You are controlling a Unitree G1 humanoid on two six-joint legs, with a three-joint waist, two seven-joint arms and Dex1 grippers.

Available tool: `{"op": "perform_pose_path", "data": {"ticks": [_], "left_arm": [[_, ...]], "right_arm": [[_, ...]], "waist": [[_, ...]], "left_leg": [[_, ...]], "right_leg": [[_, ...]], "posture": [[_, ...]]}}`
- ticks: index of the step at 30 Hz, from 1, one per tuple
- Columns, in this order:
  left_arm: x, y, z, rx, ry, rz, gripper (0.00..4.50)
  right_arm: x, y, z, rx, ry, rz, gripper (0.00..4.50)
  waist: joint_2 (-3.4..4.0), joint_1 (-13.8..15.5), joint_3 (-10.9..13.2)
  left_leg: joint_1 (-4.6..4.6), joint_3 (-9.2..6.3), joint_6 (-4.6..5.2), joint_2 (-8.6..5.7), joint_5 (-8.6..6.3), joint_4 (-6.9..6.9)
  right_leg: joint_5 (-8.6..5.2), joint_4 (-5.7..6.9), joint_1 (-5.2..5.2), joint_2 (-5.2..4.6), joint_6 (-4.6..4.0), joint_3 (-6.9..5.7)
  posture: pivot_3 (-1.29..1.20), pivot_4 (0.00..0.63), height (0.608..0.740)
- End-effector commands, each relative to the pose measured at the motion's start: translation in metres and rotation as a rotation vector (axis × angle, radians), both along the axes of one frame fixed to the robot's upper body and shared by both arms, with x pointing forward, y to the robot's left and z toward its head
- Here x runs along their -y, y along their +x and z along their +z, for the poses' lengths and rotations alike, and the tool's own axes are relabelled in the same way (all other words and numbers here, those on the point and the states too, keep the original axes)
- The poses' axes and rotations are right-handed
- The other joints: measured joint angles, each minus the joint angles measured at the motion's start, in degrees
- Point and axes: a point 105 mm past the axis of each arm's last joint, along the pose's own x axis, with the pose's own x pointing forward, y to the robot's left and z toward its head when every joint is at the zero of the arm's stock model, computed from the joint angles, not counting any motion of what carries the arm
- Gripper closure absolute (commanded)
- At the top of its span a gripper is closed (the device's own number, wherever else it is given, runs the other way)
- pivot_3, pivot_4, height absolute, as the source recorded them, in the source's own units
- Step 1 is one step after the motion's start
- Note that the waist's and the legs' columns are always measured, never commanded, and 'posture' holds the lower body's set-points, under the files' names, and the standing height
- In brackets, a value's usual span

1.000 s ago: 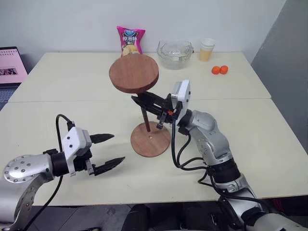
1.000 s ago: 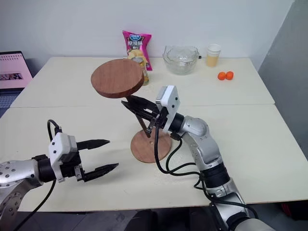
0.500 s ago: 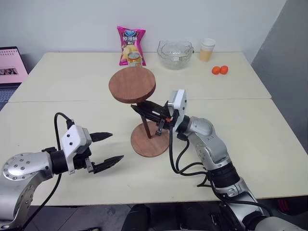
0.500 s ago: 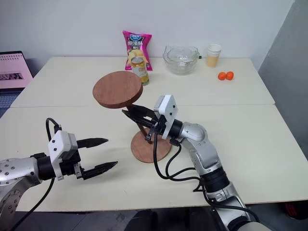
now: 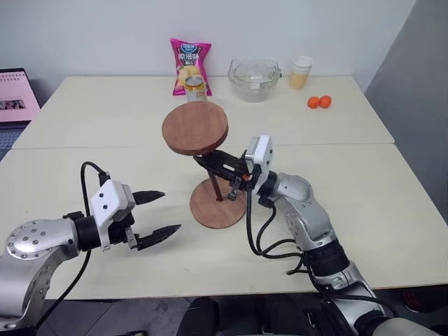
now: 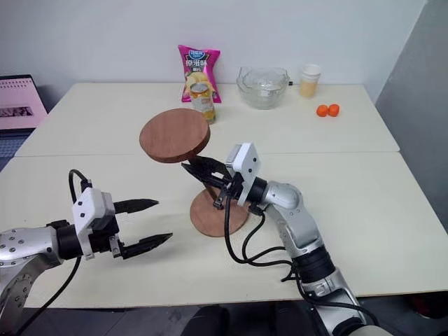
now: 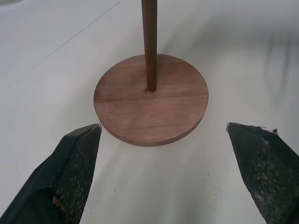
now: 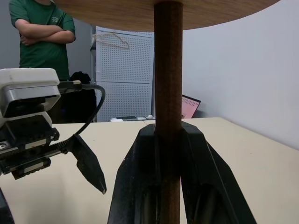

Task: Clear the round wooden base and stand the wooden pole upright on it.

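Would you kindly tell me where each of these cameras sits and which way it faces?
Left and right eye views: on the head, looking forward and down over the table; both arms show, the right gripper shut on the wooden pole.
Left wrist view: on the left wrist, looking between its open fingers at the round wooden base.
Right wrist view: on the right wrist, looking past the clamped pole towards the left gripper and a standing person.
Shared: the pole shows in all four.
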Motion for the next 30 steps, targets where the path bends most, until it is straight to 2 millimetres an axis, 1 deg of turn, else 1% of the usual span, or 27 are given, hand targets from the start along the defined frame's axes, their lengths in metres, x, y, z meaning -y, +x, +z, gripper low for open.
{"op": "perform_pose_path", "data": {"ticks": [1, 11, 18, 24, 30], "left_arm": [[0.002, 0.000, 0.005, 0.025, 0.017, -0.018, 0.00], [0.002, 0.000, 0.004, 0.020, 0.019, -0.023, 0.00], [0.002, 0.000, 0.003, 0.020, 0.020, -0.026, 0.00], [0.002, 0.000, 0.003, 0.021, 0.022, -0.029, 0.00], [0.003, 0.002, 0.002, 0.024, 0.022, -0.031, 0.00]], "right_arm": [[-0.004, -0.007, 0.000, 0.022, 0.001, 0.012, 4.28], [-0.004, -0.003, 0.000, 0.039, -0.001, -0.024, 4.28], [-0.006, -0.004, 0.002, 0.047, 0.000, -0.023, 4.28], [-0.005, -0.004, -0.008, 0.021, -0.035, -0.018, 4.28], [-0.002, 0.001, -0.020, -0.063, -0.066, -0.030, 4.28]], "waist": [[0.00, 0.0, 0.0], [0.00, 0.0, 0.0], [0.00, 0.0, 0.0], [0.00, 0.0, 0.0], [-0.03, 0.0, 0.0]], "left_leg": [[0.00, 0.00, 0.00, 0.00, 0.00, 0.00], [0.02, 0.00, 0.00, 0.00, 0.00, 0.00], [0.02, -0.01, 0.00, 0.00, 0.00, 0.00], [0.03, -0.01, 0.00, 0.00, 0.00, 0.00], [0.08, -0.01, 0.00, 0.00, 0.00, 0.00]], "right_leg": [[0.00, 0.00, 0.00, 0.00, 0.00, 0.00], [0.00, 0.00, 0.02, 0.00, 0.00, 0.00], [0.00, 0.00, 0.02, 0.00, 0.00, 0.00], [0.00, 0.00, 0.03, 0.00, 0.00, 0.00], [0.00, 0.00, 0.08, 0.00, 0.00, 0.00]], "posture": [[0.00, 0.150, 0.740], [0.00, 0.150, 0.740], [0.00, 0.150, 0.740], [0.00, 0.150, 0.740], [0.00, 0.150, 0.740]]}}
